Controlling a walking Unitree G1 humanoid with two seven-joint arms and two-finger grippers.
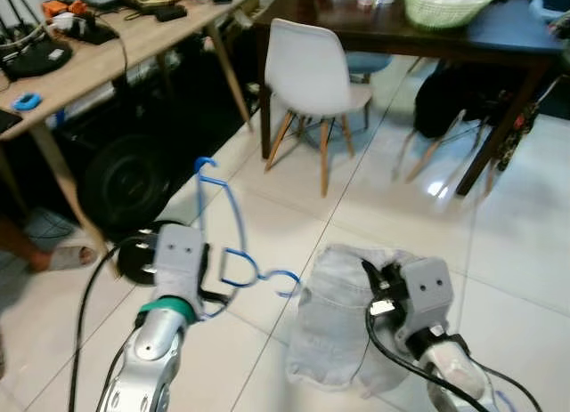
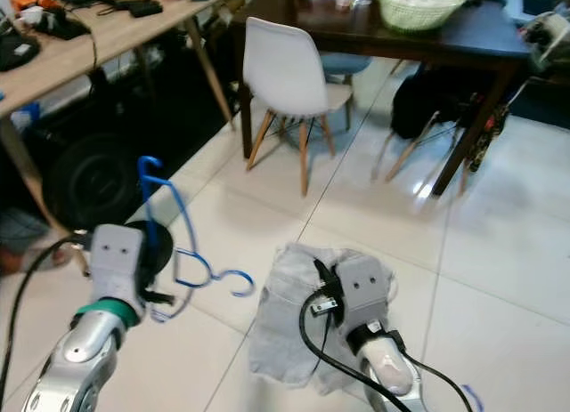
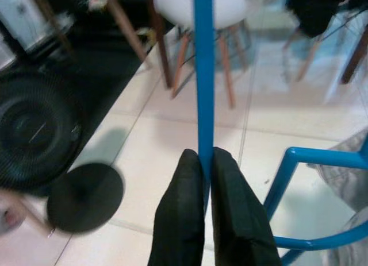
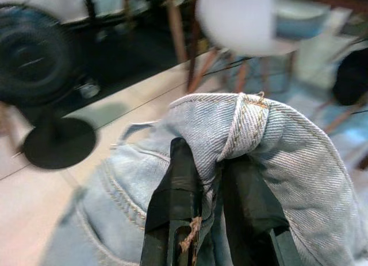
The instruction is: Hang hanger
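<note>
Hanging over the tiled floor (image 1: 499,243), denim jeans (image 1: 334,327) bunch at the waistband w/ right gripper (image 4: 210,162) fingers clenched on the cloth. Left gripper (image 3: 205,160) fingers pinch the blue hanger (image 1: 233,243) rod, hook pointing right. White chair (image 1: 312,74) beyond, by dark table (image 1: 517,34).

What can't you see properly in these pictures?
- Denim clothing: whether shorts or jeans is unclear; it hangs bunched from the right gripper, and the arm covers its lower part in the eye views.
- Blue hanger: its hook is out of view past the right edge of the left wrist view, where the left gripper pinches its bar.
- Green basket: cut by the top edge; its contents are a pale blur.
</note>
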